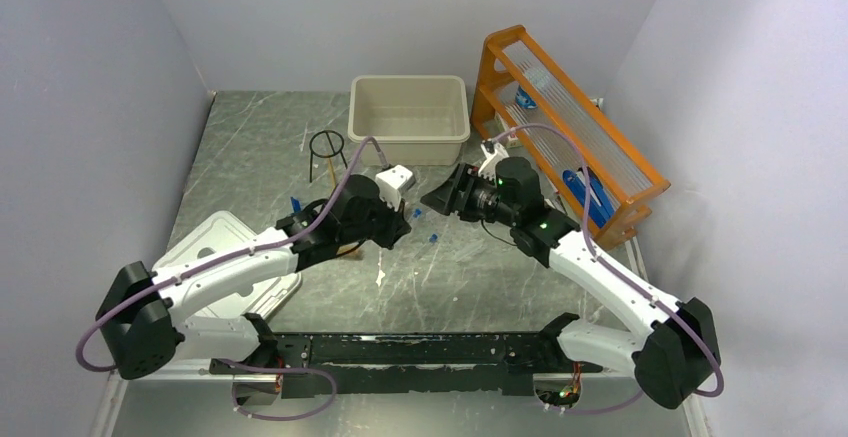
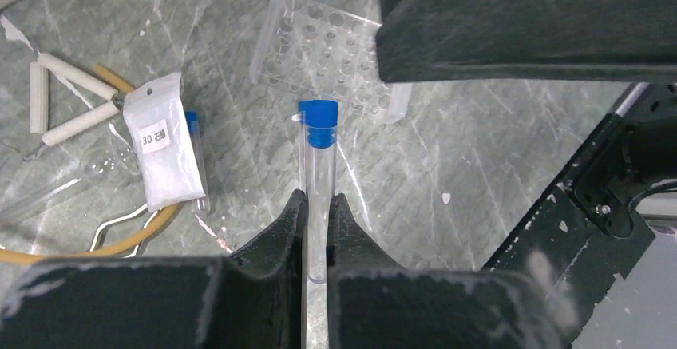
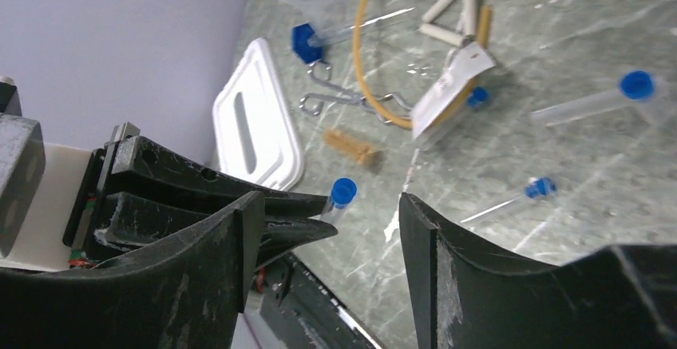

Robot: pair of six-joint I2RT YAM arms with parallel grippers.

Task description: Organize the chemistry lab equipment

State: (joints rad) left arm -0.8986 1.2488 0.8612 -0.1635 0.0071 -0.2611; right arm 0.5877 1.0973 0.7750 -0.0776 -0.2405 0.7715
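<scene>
Blue-capped tube (image 2: 319,165) pinched at its clear end by left tool (image 2: 318,209), cap pointing outward, over the table (image 2: 479,149). White packet (image 2: 164,157), white triangle (image 2: 68,101), tan rubber tube (image 2: 80,251) lie on table alongside. Right tool (image 3: 327,205) close by, spread wide.

The left gripper (image 2: 318,220) pinches a clear blue-capped tube (image 2: 320,145) near its base. A white packet (image 2: 164,153) lies just beside the white triangle (image 2: 78,76).

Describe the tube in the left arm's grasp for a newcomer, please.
In front of the beige plastic tub hovers the left tool. Clamped in it is a clear blue-capped plastic tube; neighbouring tubes lie loose on the grey table.
</scene>
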